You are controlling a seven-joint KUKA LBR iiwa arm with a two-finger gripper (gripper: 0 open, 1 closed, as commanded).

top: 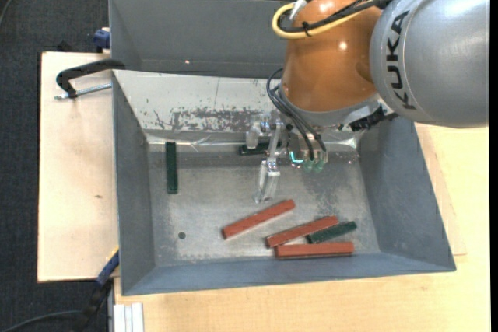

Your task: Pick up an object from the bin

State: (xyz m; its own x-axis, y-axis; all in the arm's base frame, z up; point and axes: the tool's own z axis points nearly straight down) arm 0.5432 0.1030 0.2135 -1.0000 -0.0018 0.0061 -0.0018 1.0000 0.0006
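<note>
Bare floor (210,202) left of gripper (268,190) to green bar (171,167). Slanted red bar (258,219) just below. Lower right: 2 red bars (299,232), dark green piece (336,229) bunched. Back wall (202,101) near behind.

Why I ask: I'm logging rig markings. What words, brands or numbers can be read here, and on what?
"KUKA": black letters on the grey arm, running along its casing.
No other text can be read; the bin and the sticks in it carry no visible writing.
</note>
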